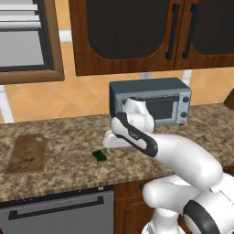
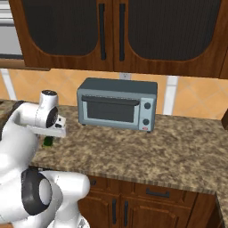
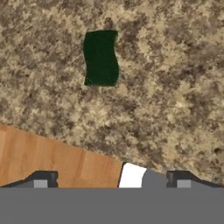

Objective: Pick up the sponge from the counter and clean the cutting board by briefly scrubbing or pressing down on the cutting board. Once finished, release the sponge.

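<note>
The sponge (image 3: 101, 57), a small dark-green block, lies flat on the speckled granite counter (image 3: 166, 87). In the hand view it sits ahead of my gripper (image 3: 111, 180). The fingertips (image 3: 41, 179) stand wide apart, so the gripper is open and holds nothing. From the left base view the sponge (image 1: 99, 156) lies just left of and below my hand, which hovers over the counter (image 1: 68, 173). The wooden cutting board (image 1: 27, 153) rests flat further left, handle tab toward the wall. In the right base view only a sliver of the sponge (image 2: 47, 141) peeks out under my hand.
A grey toaster oven (image 1: 151, 105) stands on the counter against the orange tiled wall, right behind my hand. Dark wood cabinets (image 2: 120, 31) hang overhead. A dishwasher front (image 1: 59, 212) sits under the counter edge.
</note>
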